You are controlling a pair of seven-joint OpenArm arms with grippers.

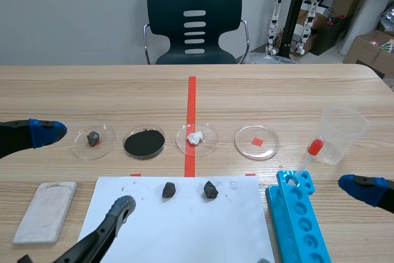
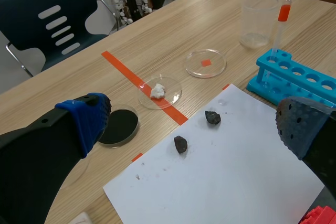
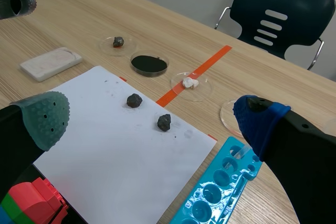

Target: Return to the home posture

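Left wrist cam: the left gripper [image 2: 192, 120] is spread wide with nothing in it, its dotted pads [image 2: 86, 116] far apart. Ahead of it lies a flat white paper sheet [image 2: 236, 182] with a lumpy dark rock [image 2: 180, 144] and a second rock [image 2: 212, 117] on it. Past the paper is a row of clear round dishes: a dish of black powder [image 2: 135, 129], a dish with a white lump [image 2: 170, 95] and a dish with a red chip [image 2: 215, 66].

Right wrist cam: the right gripper [image 3: 152, 118] is splayed open as well, holding nothing. The paper and a bright blue plastic tube rack [image 3: 220, 192] are ahead of it. A pale rectangular slab [image 3: 51, 63] lies beside the paper.

Scene cam: both arms are held high over the wooden table [image 1: 277, 90], well apart. A red-capped dropper [image 1: 314, 149] stands in the rack, near a clear plastic beaker [image 1: 345, 130]. A dark chair [image 1: 194, 20] stands behind the table.
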